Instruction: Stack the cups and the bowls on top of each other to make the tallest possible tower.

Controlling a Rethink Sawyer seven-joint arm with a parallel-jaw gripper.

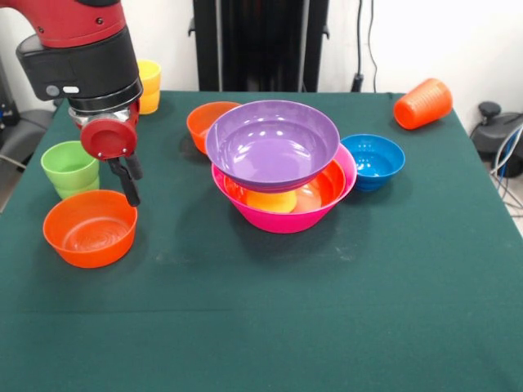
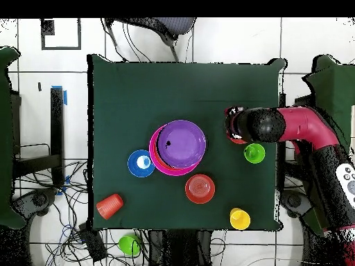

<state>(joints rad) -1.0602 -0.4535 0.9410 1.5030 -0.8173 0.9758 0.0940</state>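
A: Tower (image 1: 282, 175) mid-table: purple bowl (image 1: 272, 145) tilted atop an orange one (image 1: 327, 186), all inside the pink bowl (image 1: 286, 219).
B: Then smaller bowls?
A: Blue bowl (image 1: 373, 161) just beside the pink rim; small orange bowl (image 1: 89, 228) near the table's edge, beside the green cup (image 1: 71, 167).
B: And the gripper (image 1: 128, 184)?
A: Hanging over that small orange bowl's rim, empty; fingers fully open.

White wall (image 1: 458, 41), tiled floor (image 2: 229, 41), cables (image 2: 62, 215).
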